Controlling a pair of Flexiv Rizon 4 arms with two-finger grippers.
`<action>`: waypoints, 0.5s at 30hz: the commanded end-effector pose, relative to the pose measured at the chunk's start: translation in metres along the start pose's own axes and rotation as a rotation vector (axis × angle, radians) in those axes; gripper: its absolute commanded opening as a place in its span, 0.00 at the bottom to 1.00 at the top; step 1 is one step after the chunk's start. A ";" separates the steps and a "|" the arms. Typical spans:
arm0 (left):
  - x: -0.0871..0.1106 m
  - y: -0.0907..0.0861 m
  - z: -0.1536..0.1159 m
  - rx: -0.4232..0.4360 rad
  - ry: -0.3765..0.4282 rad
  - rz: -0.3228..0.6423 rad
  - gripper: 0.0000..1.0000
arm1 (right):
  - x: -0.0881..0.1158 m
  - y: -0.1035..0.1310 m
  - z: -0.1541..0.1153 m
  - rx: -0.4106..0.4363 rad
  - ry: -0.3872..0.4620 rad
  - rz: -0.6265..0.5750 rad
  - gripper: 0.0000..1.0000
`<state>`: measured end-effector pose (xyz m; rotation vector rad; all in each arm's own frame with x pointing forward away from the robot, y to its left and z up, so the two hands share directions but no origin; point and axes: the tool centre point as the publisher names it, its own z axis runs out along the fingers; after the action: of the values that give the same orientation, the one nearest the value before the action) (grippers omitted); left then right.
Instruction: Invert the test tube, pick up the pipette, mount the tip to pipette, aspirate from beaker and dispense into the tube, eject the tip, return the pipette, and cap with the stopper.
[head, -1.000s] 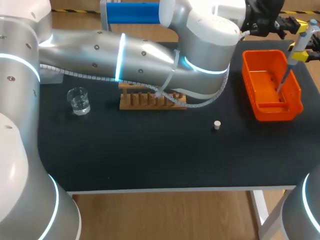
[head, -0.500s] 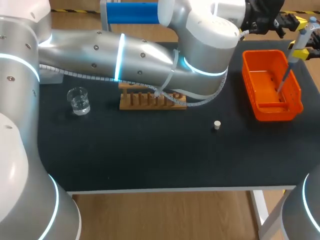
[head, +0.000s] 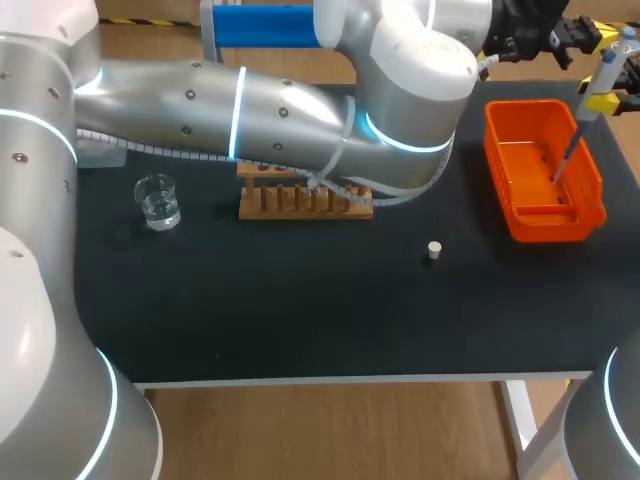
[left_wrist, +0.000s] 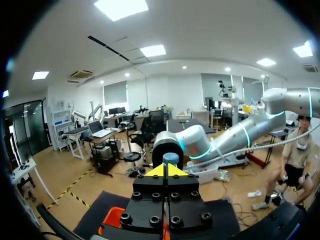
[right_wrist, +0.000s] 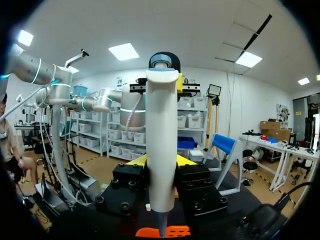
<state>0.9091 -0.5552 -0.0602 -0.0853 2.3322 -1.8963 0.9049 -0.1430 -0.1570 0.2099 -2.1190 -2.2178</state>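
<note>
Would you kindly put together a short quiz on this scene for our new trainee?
1. True or false: the stopper lies on the table, outside the orange bin.
2. The pipette's lower end hangs over: A the beaker; B the orange bin; C the wooden rack.
3. Fill in: the right gripper is shut on the ____.
Key: 1 true; 2 B; 3 pipette.
</note>
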 end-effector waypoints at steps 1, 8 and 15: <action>0.001 -0.002 -0.003 0.099 -0.005 0.006 0.00 | -0.001 0.001 -0.001 0.003 0.003 0.001 0.00; 0.001 -0.008 -0.004 0.105 0.002 0.019 0.00 | -0.001 0.001 -0.001 0.003 0.003 0.001 0.00; 0.004 -0.005 -0.001 0.104 0.014 0.012 0.00 | -0.001 0.001 -0.001 0.003 0.003 0.001 0.00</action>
<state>0.9046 -0.5546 -0.0508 -0.0546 2.3196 -1.9180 0.9048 -0.1430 -0.1569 0.2097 -2.1194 -2.2175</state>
